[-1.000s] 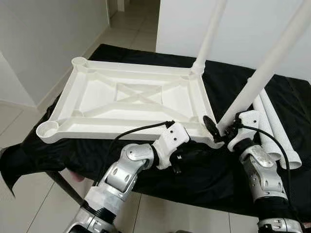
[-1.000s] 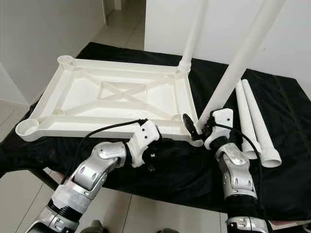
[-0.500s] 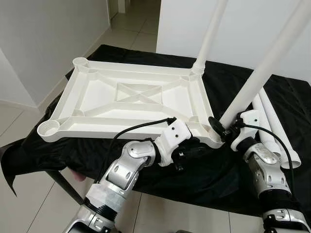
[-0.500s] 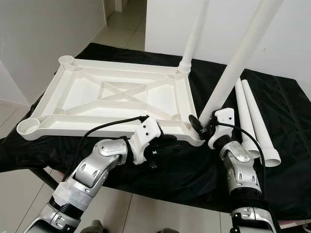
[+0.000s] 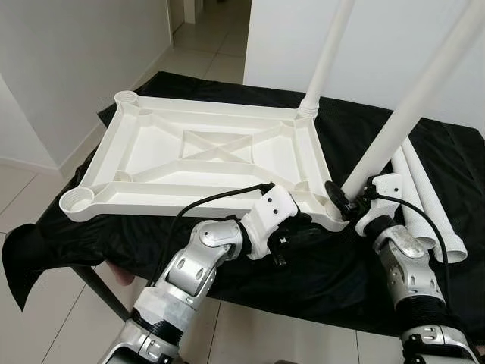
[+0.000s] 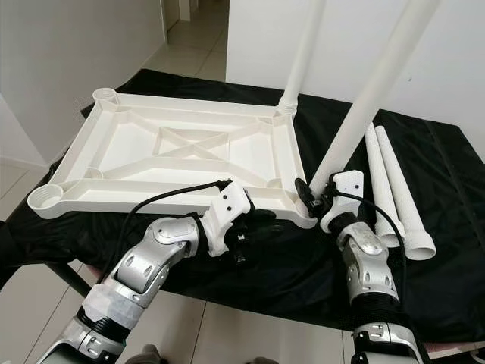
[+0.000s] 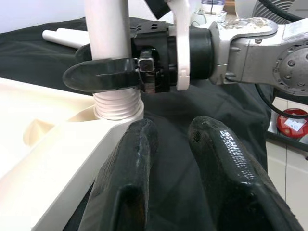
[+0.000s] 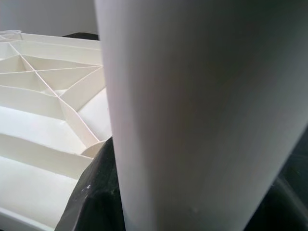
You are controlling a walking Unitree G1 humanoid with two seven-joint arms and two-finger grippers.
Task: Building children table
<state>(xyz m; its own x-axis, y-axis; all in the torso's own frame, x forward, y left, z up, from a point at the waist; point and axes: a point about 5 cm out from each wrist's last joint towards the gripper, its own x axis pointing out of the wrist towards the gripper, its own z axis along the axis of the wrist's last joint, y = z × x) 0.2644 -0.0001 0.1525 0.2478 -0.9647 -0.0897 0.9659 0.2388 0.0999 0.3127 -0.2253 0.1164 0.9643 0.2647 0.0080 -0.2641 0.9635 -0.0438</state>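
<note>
Right jaws around table leg (image 5: pixel 402 121)

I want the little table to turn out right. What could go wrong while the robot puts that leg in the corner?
1. The leg held by the right gripper could lean instead of standing straight, so it may jam in its socket.
2. The left gripper hovers beside the upturned tabletop without holding it, so the top might slide on the black cloth.
3. The two spare legs could get bumped and roll.
</note>
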